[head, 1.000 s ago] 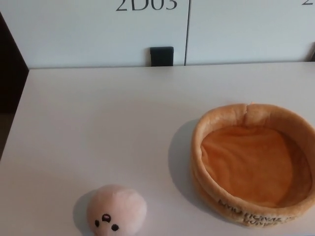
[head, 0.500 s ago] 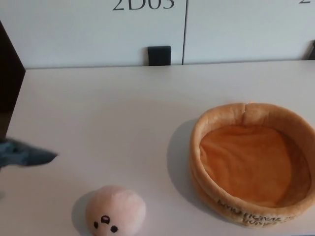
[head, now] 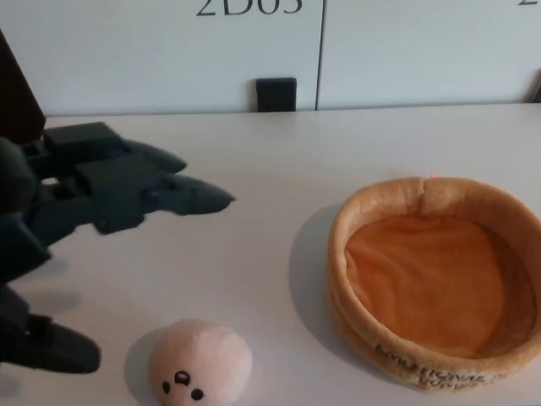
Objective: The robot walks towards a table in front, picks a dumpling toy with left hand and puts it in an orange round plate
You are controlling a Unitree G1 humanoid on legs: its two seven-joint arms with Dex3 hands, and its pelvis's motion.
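Observation:
The dumpling toy [head: 200, 364] is a pale pink plush ball with a small black face, lying at the near edge of the white table [head: 279, 161]. The orange round plate [head: 435, 283], a soft plush bowl with a raised rim, sits to its right with nothing inside. My left hand [head: 93, 211] reaches in from the left, above and slightly behind the toy. It is open, two fingers [head: 182, 196] stretched toward the right and the thumb [head: 51, 351] low beside the toy. Nothing is held. My right hand does not show.
A white wall with a vertical seam and a small black box [head: 276, 94] stands behind the table's far edge. The table's left edge drops to a dark gap [head: 17, 93].
My left hand has come in from the left edge and now spreads over the table above the toy. The toy and plate have not moved.

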